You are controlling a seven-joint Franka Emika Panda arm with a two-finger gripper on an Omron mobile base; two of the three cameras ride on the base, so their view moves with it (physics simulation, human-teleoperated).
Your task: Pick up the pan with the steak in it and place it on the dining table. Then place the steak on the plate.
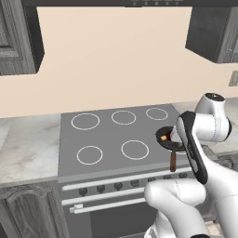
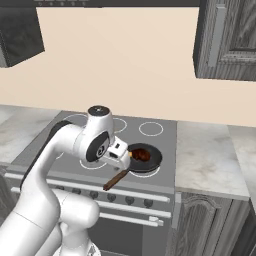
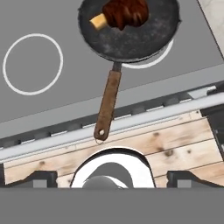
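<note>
Dark grey stovetop with six white burner rings fills the middle of the kitchen, marbled counters on either side and dark wood cabinets above against a cream wall. On the front right burner sits the pan, its straight brown handle reaching toward 6 o'clock out over the stove's front edge in the hand view (control knobs and an oven rail lie below it). Inside the pan, toward 12 o'clock, lies the steak, its yellowish end pointing to 9 o'clock. In the right base view the gripper sits just beside the pan's rim at 9 o'clock; its finger tips stand wide apart, holding nothing, above the wood floor
</note>
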